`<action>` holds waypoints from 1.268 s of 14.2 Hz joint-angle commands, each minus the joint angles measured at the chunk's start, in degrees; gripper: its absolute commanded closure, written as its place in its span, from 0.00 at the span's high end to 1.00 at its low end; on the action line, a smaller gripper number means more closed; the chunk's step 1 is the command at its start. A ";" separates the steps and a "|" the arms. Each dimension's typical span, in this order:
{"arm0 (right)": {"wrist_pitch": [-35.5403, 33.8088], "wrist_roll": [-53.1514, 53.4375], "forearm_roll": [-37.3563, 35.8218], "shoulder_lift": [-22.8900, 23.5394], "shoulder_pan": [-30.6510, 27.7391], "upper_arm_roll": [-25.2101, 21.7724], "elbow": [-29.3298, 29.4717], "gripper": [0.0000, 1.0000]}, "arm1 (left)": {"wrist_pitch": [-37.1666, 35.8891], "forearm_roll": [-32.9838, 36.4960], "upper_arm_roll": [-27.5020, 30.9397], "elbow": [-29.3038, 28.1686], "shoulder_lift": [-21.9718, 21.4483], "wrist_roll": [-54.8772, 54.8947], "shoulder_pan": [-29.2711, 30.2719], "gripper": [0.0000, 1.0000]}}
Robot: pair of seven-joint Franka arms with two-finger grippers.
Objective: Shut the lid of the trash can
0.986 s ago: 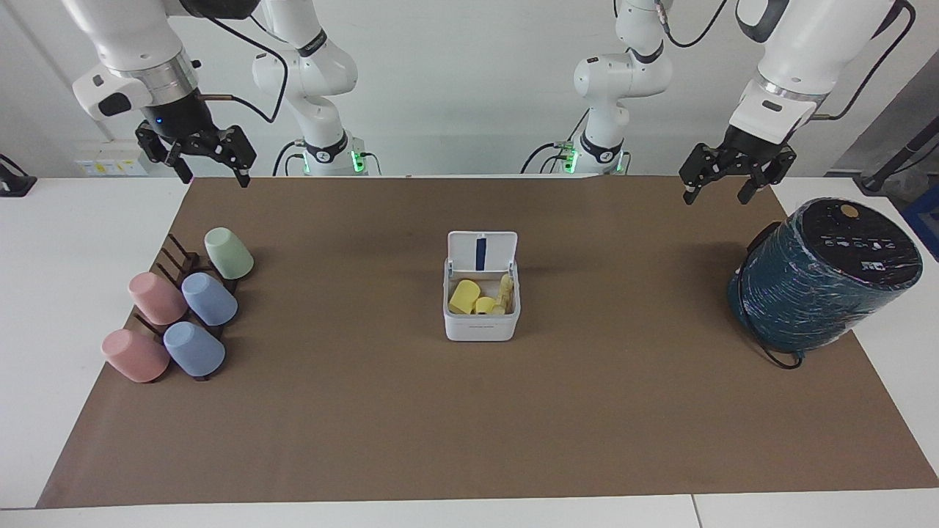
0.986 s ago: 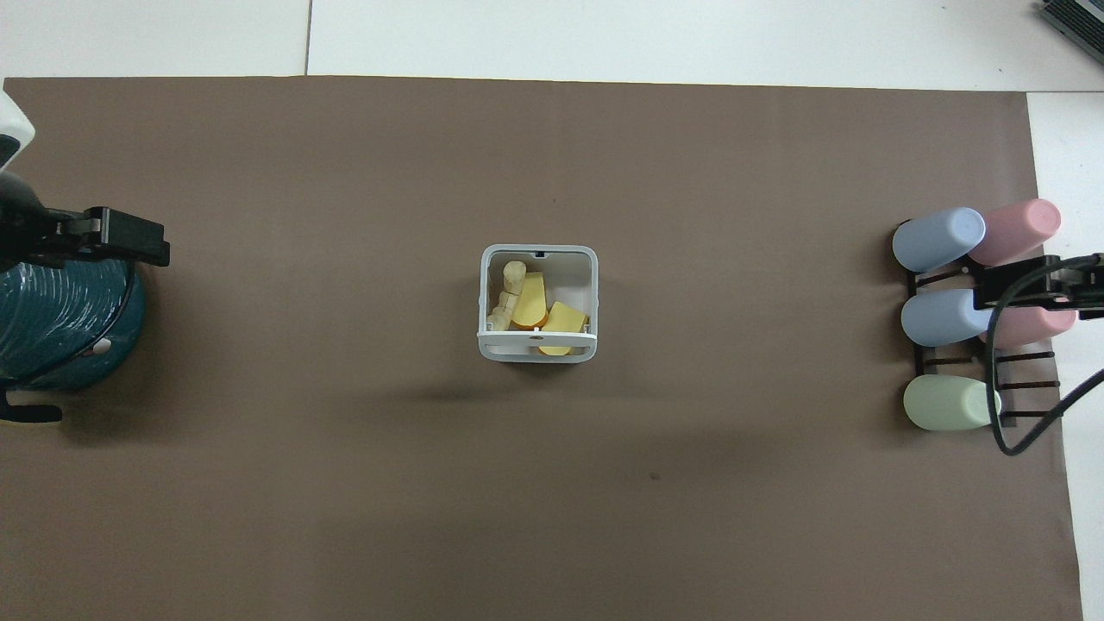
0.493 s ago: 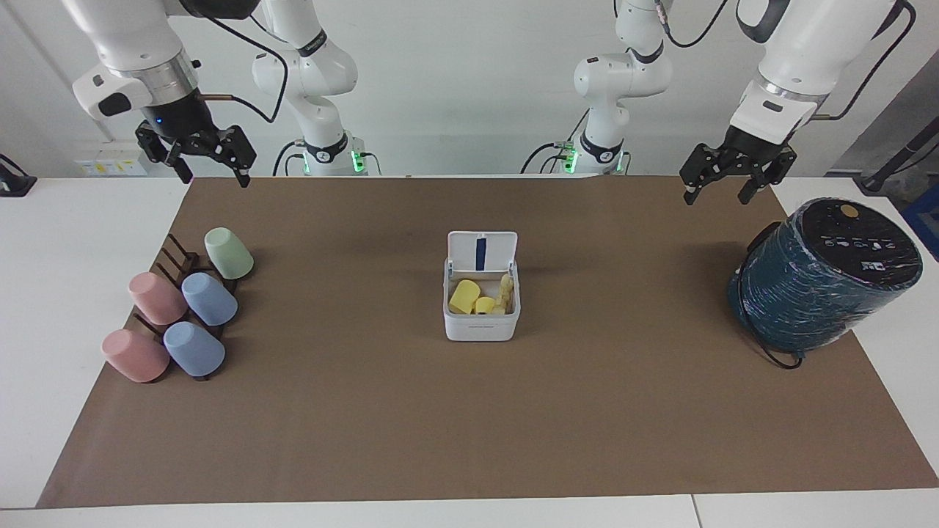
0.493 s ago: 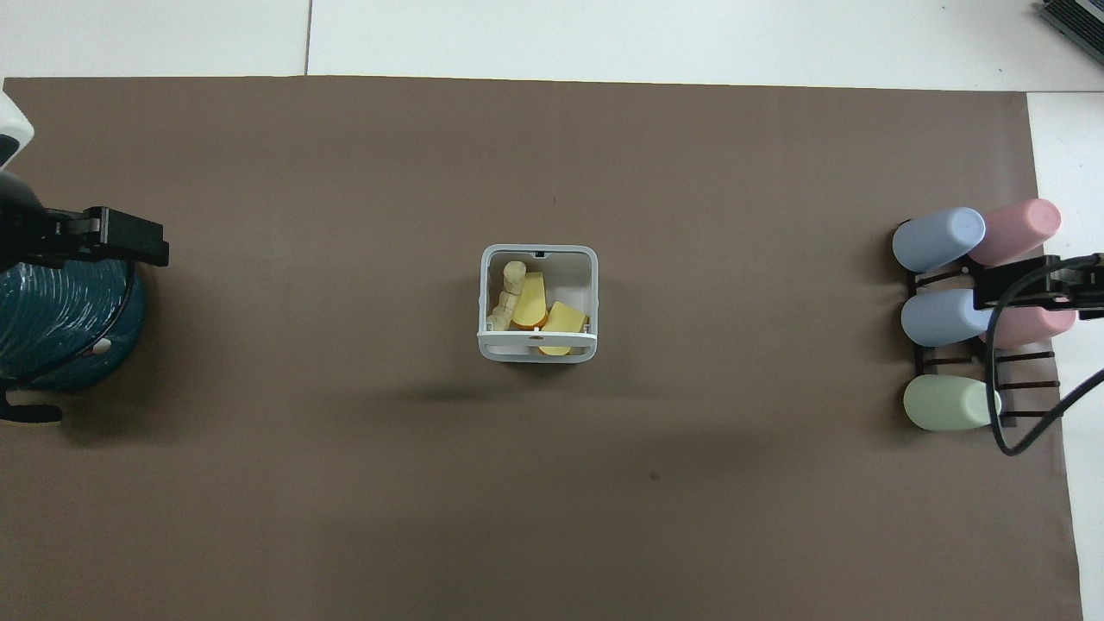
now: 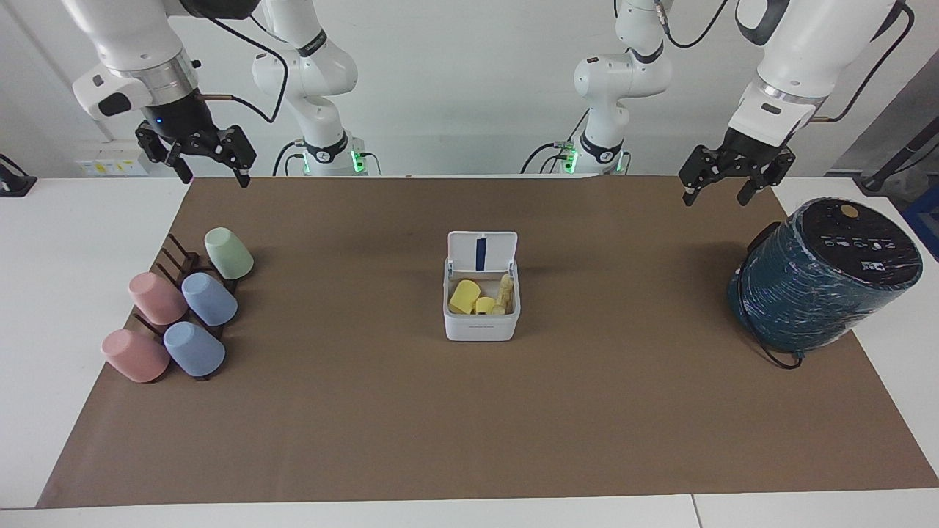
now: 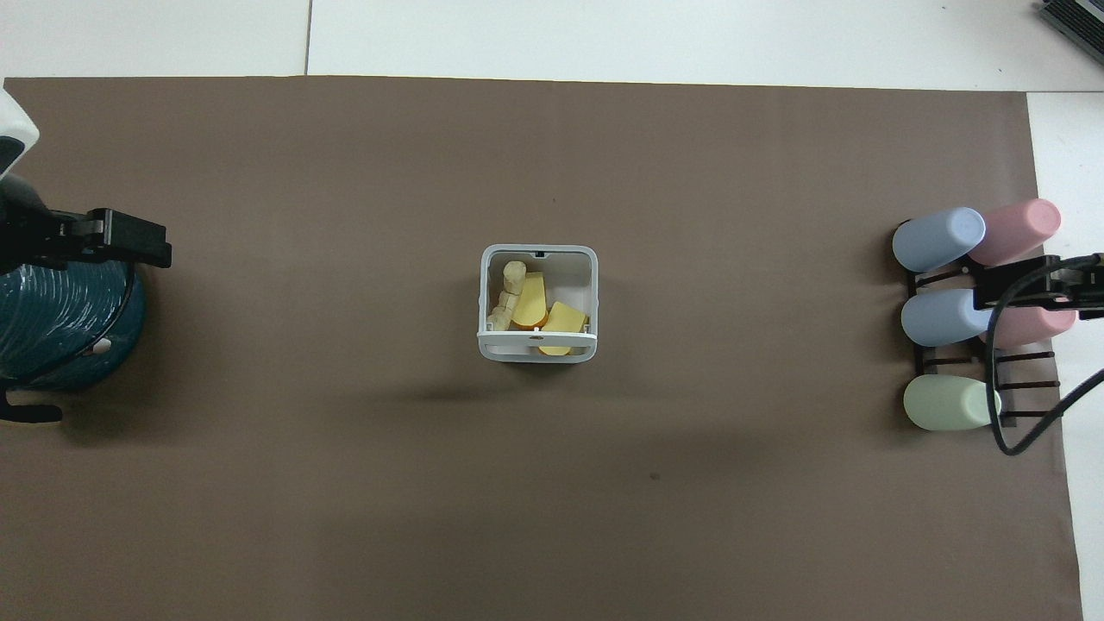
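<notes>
Brown mat (image 5: 469, 411): you have one, covering most of the white table (image 5: 88, 242); its edge toward the left arm's end is cut off in the overhead view.
Teal wrapped cylinder (image 5: 825, 275): one, tilted, at the left arm's end of the mat, about 3 o'clock in the facing view; the overhead view shows you only part of it.
Cup rack (image 5: 180, 268): one dark rack at the right arm's end, about 9 o'clock in the facing view, largely hidden under its cups.
Cups: five on the rack, namely two pink (image 5: 155, 297), two blue (image 5: 209, 298) and one green (image 5: 228, 253).
Trash can (image 5: 480, 319): one, mid-mat, with yellow and beige pieces (image 5: 480, 297) inside; you cannot count them reliably.
Lid (image 5: 482, 253): one, standing open on the can's edge nearer the robots, blue strip showing; its top face is hidden from you.
Left gripper (image 5: 717, 194): in the air over the mat's edge near the cylinder, at 2 o'clock in the facing view, fingers spread, holding nothing.
Right gripper (image 5: 213, 176): up over the mat's corner near the rack, at 10 o'clock, fingers spread, holding nothing; the overhead view shows little of it.
</notes>
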 commanded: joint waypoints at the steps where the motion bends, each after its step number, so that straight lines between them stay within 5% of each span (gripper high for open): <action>1: -0.03 0.21 0.90 -0.51 -0.16 0.09 -0.12 1.00 | 2.38 -0.81 -0.34 -4.09 -2.69 -0.84 0.07 1.00; 5: -0.03 0.21 0.90 -0.51 -0.16 0.09 -0.12 1.00 | 7.38 -0.81 -0.43 -9.98 -5.24 -10.49 -5.28 0.95; 8: -0.03 0.21 0.90 -0.51 -0.16 0.09 -0.12 1.00 | 8.80 -0.90 -0.43 -11.48 -5.77 -18.31 -9.50 0.66; 11: -0.03 0.21 0.90 -0.51 -0.16 0.09 -0.12 1.00 | 12.91 -2.39 -0.43 -14.20 -6.03 -28.76 -14.33 0.26; 13: 0.05 0.13 0.90 -0.51 -0.16 0.09 -0.12 1.00 | 15.38 -3.10 -0.43 -16.05 -6.39 -34.14 -17.59 0.13; 18: -0.03 0.21 0.90 -0.42 -0.16 0.09 -0.12 1.00 | 19.86 -3.54 -0.43 -19.91 -6.21 -44.51 -25.58 0.00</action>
